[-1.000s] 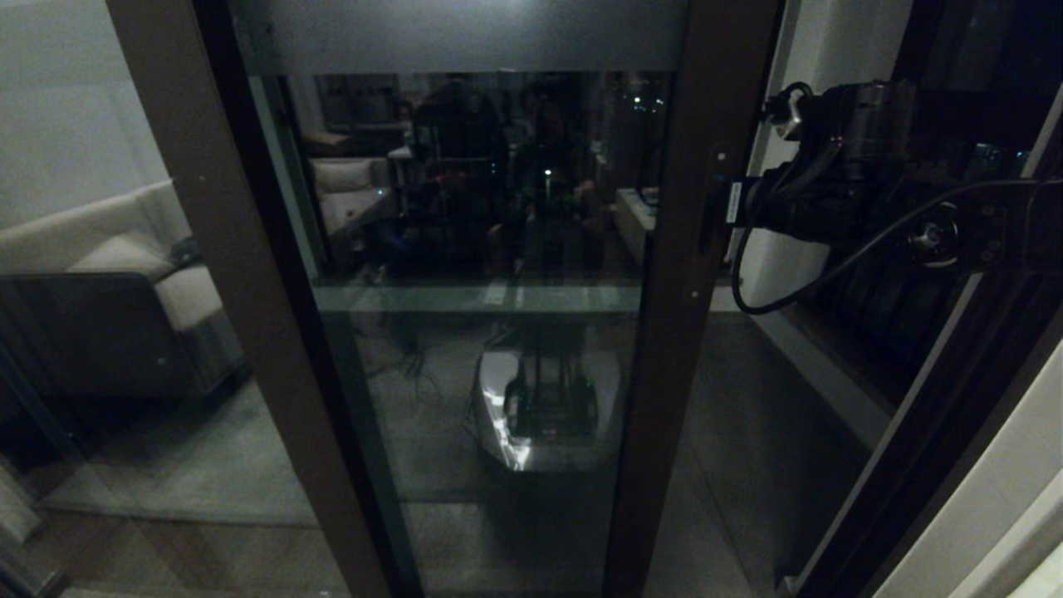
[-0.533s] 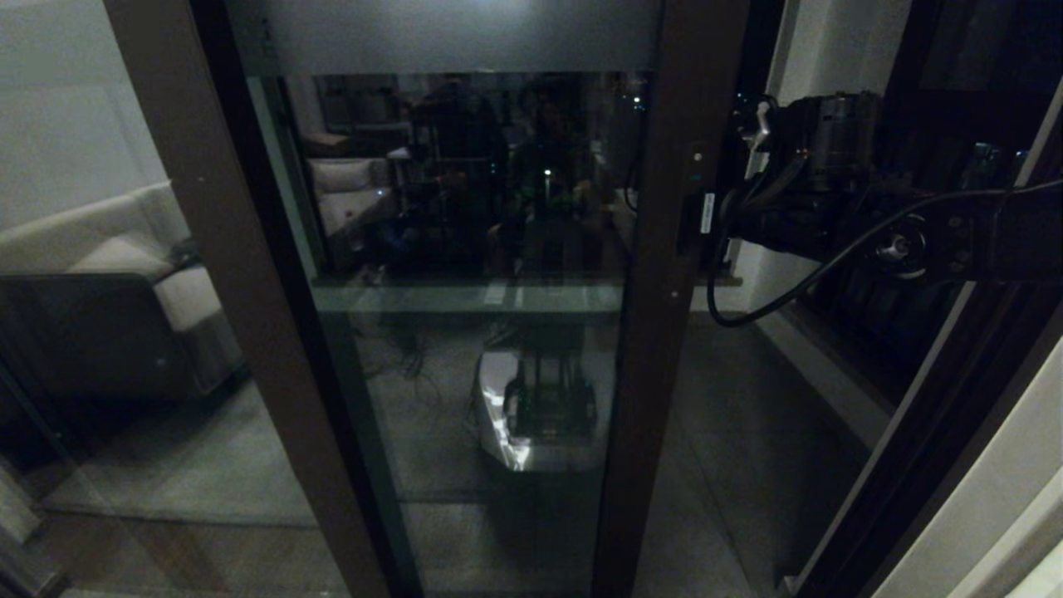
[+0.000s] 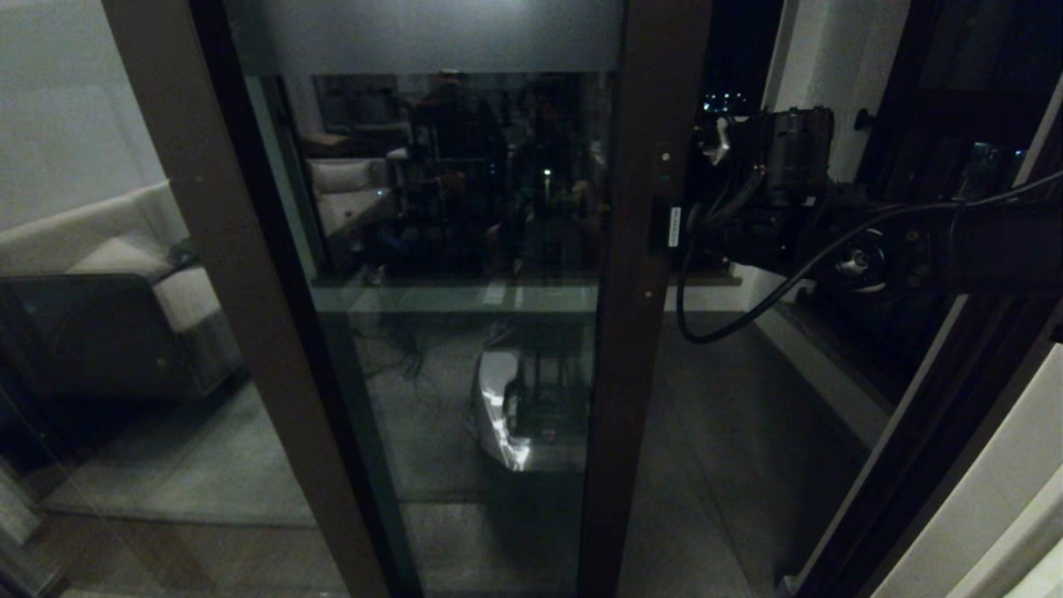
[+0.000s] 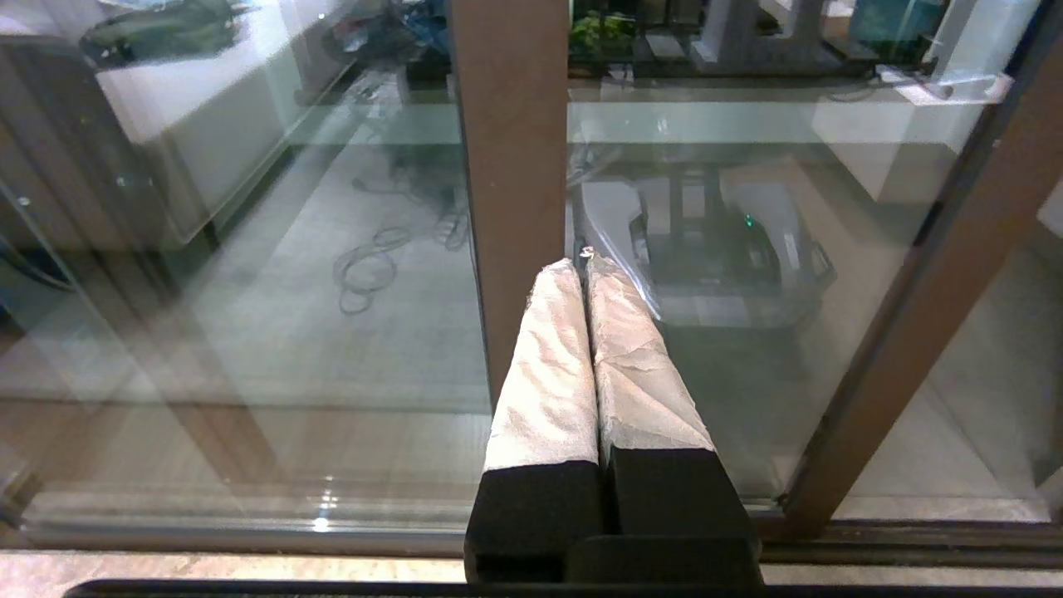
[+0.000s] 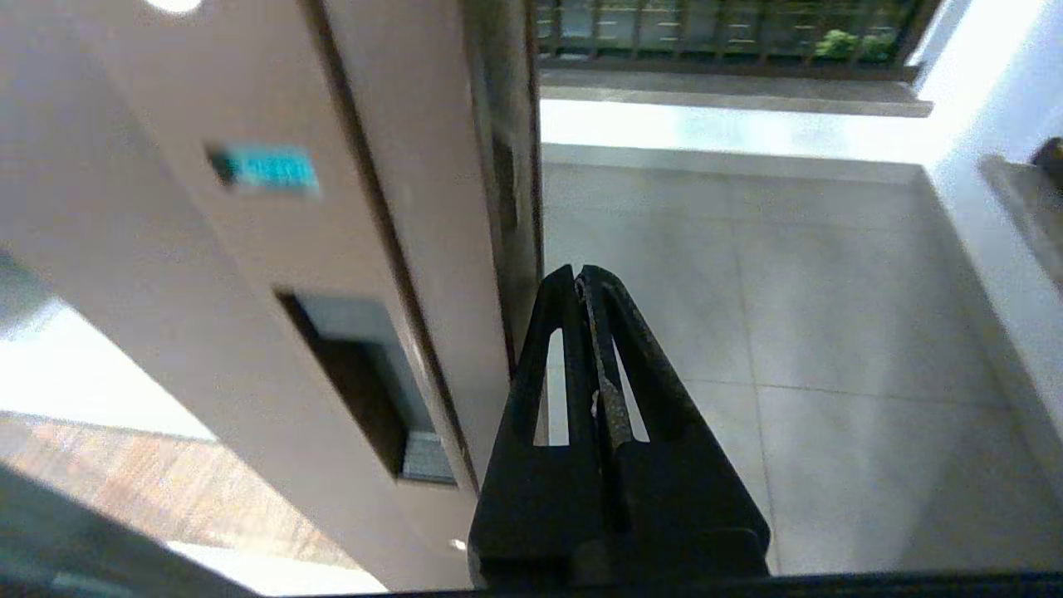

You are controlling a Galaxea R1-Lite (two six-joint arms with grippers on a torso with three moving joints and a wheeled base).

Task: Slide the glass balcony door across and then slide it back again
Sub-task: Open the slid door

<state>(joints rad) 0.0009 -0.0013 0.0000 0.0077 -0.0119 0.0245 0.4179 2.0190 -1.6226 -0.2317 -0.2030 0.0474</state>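
The glass balcony door point(image 3: 635, 249) is a tall glass panel with a dark brown frame and a frosted top band. My right gripper point(image 3: 674, 228) is shut, and it rests against the open edge of the door's stile at handle height. The right wrist view shows the black fingertips point(image 5: 565, 286) touching that edge, beside the recessed handle slot point(image 5: 357, 382). The left gripper point(image 4: 583, 262) is shut, with white-wrapped fingers and nothing held. It hovers before the plain brown post point(image 4: 511, 166) of the fixed panel, apart from the door stile point(image 4: 938, 282).
An open gap to the tiled balcony floor point(image 5: 830, 332) lies right of the stile. Beyond are a white wall point(image 3: 801, 75), a barred side window point(image 3: 897, 332) and the dark door frame point(image 3: 905, 473). The fixed panel's post point(image 3: 224, 291) stands at the left.
The door stile has slid left and the gap on its right has widened. My right arm has moved left with it, still against the edge.
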